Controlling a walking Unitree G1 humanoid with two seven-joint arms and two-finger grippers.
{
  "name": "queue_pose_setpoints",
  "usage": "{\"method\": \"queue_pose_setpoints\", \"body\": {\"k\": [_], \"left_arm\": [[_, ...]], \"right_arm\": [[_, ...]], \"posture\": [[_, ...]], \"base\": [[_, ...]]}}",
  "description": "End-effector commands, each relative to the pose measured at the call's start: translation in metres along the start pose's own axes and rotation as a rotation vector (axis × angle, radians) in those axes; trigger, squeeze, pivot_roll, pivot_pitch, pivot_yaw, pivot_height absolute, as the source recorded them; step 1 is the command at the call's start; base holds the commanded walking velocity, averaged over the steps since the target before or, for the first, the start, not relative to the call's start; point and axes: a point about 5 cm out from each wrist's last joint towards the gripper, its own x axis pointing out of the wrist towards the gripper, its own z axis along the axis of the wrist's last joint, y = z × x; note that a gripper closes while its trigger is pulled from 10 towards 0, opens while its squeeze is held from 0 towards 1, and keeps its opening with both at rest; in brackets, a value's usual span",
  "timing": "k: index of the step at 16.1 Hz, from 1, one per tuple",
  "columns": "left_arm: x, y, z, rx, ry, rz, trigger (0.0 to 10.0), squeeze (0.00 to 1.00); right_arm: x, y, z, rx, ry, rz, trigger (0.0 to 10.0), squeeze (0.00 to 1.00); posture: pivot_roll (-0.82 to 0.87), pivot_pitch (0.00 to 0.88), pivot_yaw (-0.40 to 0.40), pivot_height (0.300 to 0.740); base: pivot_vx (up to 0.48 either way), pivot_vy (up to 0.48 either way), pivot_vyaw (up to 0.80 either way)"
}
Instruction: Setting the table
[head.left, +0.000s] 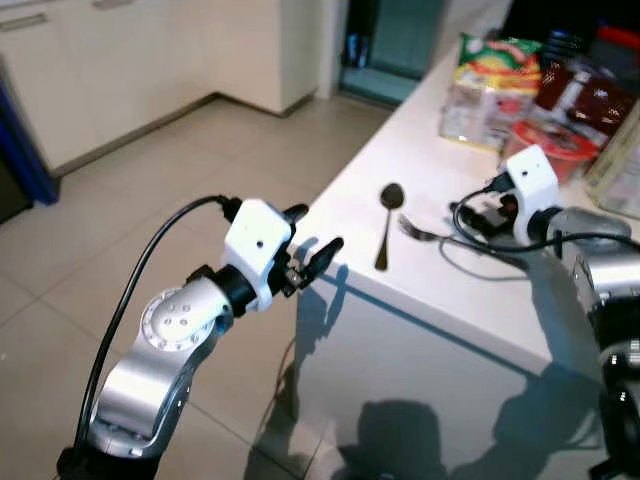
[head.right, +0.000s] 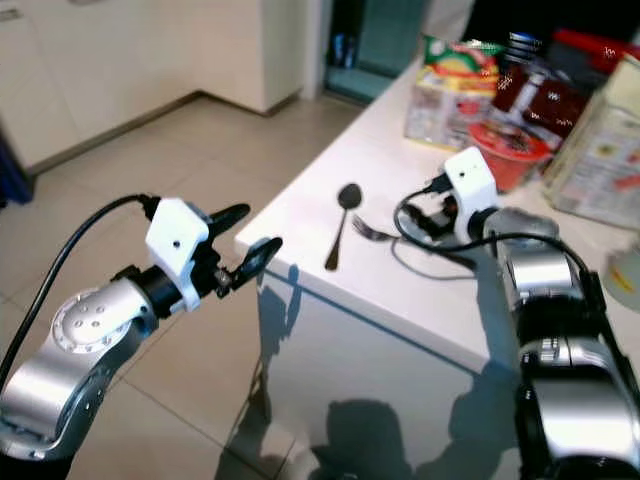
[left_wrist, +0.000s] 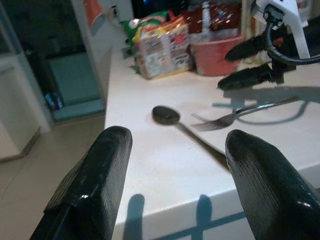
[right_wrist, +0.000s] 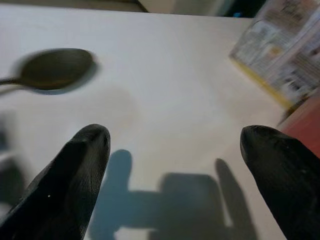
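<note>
A dark spoon (head.left: 385, 228) lies on the white table (head.left: 470, 300) close to its near corner, bowl pointing away from me. A silver fork (head.left: 424, 235) rests just right of it, tines toward the spoon. My right gripper (head.left: 482, 214) hovers low over the table at the fork's handle end, open with nothing between its fingers (right_wrist: 80, 170); the spoon's bowl (right_wrist: 54, 67) shows ahead of it. My left gripper (head.left: 313, 232) hangs open in the air just off the table's corner, facing the spoon (left_wrist: 167, 115) and fork (left_wrist: 227, 119).
Noodle packets (head.left: 490, 85), a red cup bowl (head.left: 555, 145) and a box (head.right: 600, 150) crowd the table's far end. Beige tiled floor (head.left: 150, 180) spreads to the left, with cabinets (head.left: 120, 60) and a dark doorway (head.left: 385, 40) beyond.
</note>
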Motion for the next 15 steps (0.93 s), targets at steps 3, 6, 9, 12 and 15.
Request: {"method": "queue_pose_setpoints", "body": {"k": [3, 6, 9, 12, 15], "left_arm": [[-0.003, -0.003, 0.0, 0.0, -0.001, 0.012, 10.0, 0.0], [-0.002, -0.003, 0.0, 0.004, 0.001, -0.002, 10.0, 0.0], [-0.002, -0.003, 0.001, 0.008, -0.001, -0.021, 10.0, 0.0], [-0.001, -0.005, -0.001, 0.006, 0.005, -0.059, 10.0, 0.0], [0.0, -0.007, -0.001, 0.004, 0.003, -0.066, 10.0, 0.0]], "right_arm": [[-0.003, -0.016, -0.01, -0.143, 0.038, -0.115, 10.0, 0.0], [-0.012, -0.018, -0.026, -0.312, 0.104, -0.052, 10.0, 0.0], [-0.028, -0.035, -0.028, -0.339, 0.094, -0.025, 10.0, 0.0], [-0.054, -0.029, -0.053, -0.448, 0.18, 0.229, 10.0, 0.0], [-0.055, -0.015, -0.064, -0.449, 0.175, 0.305, 10.0, 0.0]], "posture": [[0.06, 0.0, -0.094, 0.74], [0.05, 0.0, -0.083, 0.74], [0.04, 0.0, -0.062, 0.74], [0.03, 0.0, -0.053, 0.74], [0.02, 0.0, -0.049, 0.74]], "base": [[0.0, 0.0, 0.0], [0.0, 0.0, 0.0], [0.0, 0.0, 0.0], [0.0, 0.0, 0.0], [0.0, 0.0, 0.0]]}}
